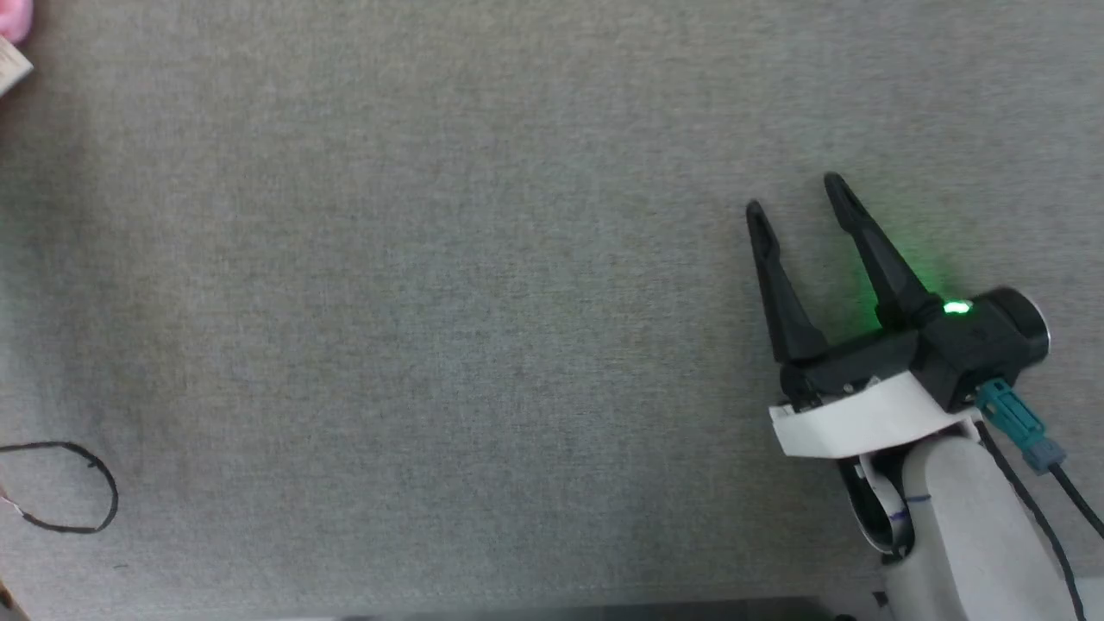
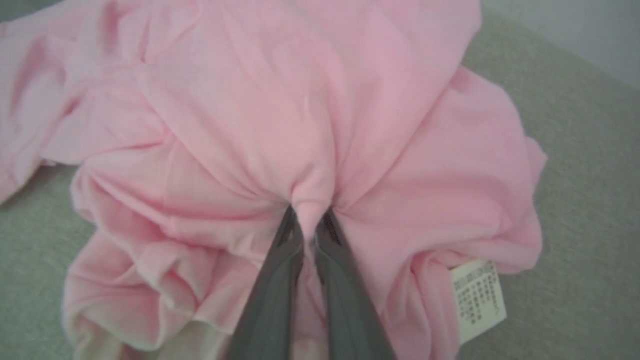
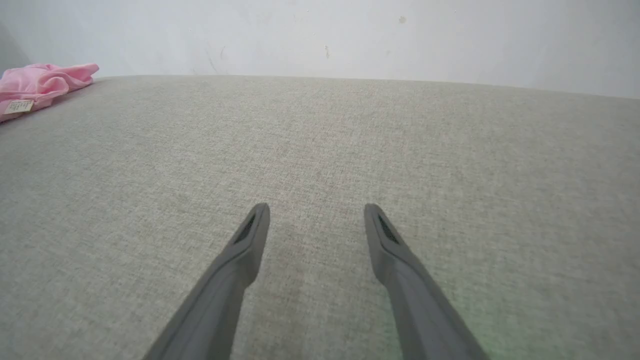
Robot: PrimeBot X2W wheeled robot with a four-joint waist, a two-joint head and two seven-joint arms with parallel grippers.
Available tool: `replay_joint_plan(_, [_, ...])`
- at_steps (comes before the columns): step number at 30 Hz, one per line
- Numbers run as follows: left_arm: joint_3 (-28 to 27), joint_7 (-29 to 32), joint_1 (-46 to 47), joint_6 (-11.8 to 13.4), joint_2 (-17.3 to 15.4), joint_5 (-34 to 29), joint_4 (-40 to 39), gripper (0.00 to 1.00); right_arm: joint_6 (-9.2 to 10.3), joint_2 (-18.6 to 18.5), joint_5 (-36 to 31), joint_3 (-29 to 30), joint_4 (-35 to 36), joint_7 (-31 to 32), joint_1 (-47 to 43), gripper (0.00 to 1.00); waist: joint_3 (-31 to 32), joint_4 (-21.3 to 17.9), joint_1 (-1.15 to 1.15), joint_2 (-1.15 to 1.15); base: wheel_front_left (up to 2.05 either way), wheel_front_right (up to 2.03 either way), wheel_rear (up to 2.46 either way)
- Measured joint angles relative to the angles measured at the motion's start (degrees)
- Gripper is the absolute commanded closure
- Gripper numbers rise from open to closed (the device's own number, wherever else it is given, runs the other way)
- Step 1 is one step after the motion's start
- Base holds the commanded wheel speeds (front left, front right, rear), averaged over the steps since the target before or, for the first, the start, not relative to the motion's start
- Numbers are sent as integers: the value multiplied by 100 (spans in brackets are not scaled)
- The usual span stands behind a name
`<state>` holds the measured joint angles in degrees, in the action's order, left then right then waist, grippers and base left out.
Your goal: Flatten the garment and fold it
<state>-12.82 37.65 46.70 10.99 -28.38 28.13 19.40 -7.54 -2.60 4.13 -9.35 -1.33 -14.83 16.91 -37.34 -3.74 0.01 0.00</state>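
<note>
The garment (image 2: 280, 115) is a crumpled heap of light pink cloth on the grey fabric surface, with a white printed label (image 2: 477, 295) hanging at its lower right. My left gripper (image 2: 308, 212) is shut on a pinched fold of the garment, and creases radiate from the fingertips. In the head view a scrap of the garment (image 1: 13, 19) and its label (image 1: 10, 67) show at the top left corner. In the right wrist view the garment (image 3: 42, 82) lies far off at the upper left. My right gripper (image 1: 797, 197) hovers open over bare surface at the right, holding nothing.
The grey woven table surface (image 1: 448, 328) stretches wide between the garment and my right gripper. A thin black cable loop (image 1: 82, 492) lies at the lower left. A pale wall (image 3: 320, 35) rises behind the table's far edge.
</note>
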Motion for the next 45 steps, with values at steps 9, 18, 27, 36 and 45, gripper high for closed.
replay_joint_plan(9, [517, -2533, -75, -249, -53, -954, 33, 100, 0, -20, 109, 216, -263, 1, -537, 0, 834, -62, 0, 0, 0, 0, 0])
replay_joint_plan(18, [1365, -3788, 683, -808, 282, -1265, 249, 100, 0, -21, 149, 406, -364, 2, -1115, 0, 2090, 64, -2, 0, 0, 0, 0])
replay_joint_plan(27, [2377, -4063, 1208, -1356, 1510, -1205, 492, 100, 0, -21, 130, 393, -361, 20, -1291, 0, 3068, -9, -3, 0, 0, 0, 0])
replay_joint_plan(36, [3553, -3348, 510, -1756, 2428, -599, 1336, 100, 0, -21, 89, 344, -244, 169, -1374, 0, 3344, -611, -2, 0, 0, 0, 0])
replay_joint_plan(45, [4910, -1471, -707, -1808, 2520, 283, 2555, 100, 0, -25, 90, 233, -237, 218, -1397, 0, 3287, -1240, -1, 0, 0, 0, 0])
